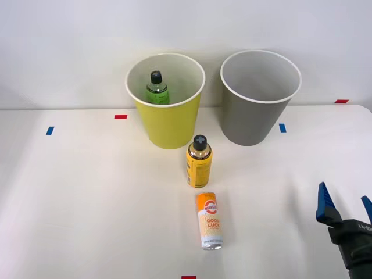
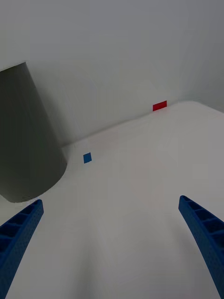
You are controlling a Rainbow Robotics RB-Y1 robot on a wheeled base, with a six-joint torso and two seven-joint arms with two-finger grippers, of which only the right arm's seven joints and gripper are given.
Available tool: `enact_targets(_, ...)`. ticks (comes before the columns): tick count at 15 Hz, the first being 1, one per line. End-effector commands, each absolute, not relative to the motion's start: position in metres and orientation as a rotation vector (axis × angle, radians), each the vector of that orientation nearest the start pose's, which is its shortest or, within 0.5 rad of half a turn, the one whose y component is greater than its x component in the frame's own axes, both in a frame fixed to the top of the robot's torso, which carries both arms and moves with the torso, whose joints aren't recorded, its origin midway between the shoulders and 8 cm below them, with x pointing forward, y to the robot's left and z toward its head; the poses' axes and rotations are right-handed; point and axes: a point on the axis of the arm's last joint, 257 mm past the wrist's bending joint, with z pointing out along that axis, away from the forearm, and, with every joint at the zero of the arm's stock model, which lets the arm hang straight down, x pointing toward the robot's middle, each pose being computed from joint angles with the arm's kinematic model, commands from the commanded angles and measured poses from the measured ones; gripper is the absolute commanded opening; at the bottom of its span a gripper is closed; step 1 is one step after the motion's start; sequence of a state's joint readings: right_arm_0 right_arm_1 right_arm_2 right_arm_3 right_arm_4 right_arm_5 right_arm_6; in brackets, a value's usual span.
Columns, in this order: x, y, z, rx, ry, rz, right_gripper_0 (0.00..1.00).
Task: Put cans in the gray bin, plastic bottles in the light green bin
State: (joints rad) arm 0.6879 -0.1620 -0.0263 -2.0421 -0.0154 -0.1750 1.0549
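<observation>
Your right end effector [image 1: 344, 208] fingers apart over bare tabletop [image 1: 87, 203], "GOOD LUCK" can [image 1: 210, 221] lying flat, yellow-orange bottle [image 1: 199, 161] upright, green-label bottle [image 1: 157, 88] inside light green bin [image 1: 168, 125]

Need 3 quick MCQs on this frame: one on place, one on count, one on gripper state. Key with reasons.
1. Where is the green-label bottle?
A. on the table
B. in the light green bin
C. in the gray bin

2. How many task items stand on the table outside the bins?
A. one
B. two
C. three

3. The right gripper is:
A. open, holding nothing
B. shut on the can
C. shut on a bottle

Key:
1 B: the green-label bottle stands inside the light green bin, not the gray bin.
2 B: the yellow-orange bottle and the can.
3 A: the right gripper has fingers spread apart.
</observation>
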Motion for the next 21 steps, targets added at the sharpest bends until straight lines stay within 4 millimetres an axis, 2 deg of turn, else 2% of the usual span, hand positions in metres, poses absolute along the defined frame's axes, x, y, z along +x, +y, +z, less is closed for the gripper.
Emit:
enact_targets(1,0.346,-0.343,-0.233,0.342,1.555,0.099,1.0)
enact_targets(4,0.349,-0.344,-0.248,0.333,1.617,0.061,1.0)
enact_targets(6,0.35,-0.339,-0.262,0.255,1.638,-0.022,1.0)
enact_targets(8,0.353,-0.334,-0.266,0.167,1.619,-0.059,1.0)
enact_targets(11,0.353,-0.308,-0.272,0.035,1.566,-0.039,1.0)
enact_targets(13,0.35,-0.294,-0.267,-0.057,1.53,-0.046,1.0)
enact_targets(15,0.34,-0.281,-0.265,-0.104,1.507,-0.03,1.0)
enact_targets(18,0.329,-0.281,-0.267,-0.188,1.499,-0.119,1.0)
enact_targets(21,0.322,-0.284,-0.273,-0.182,1.513,-0.143,1.0)
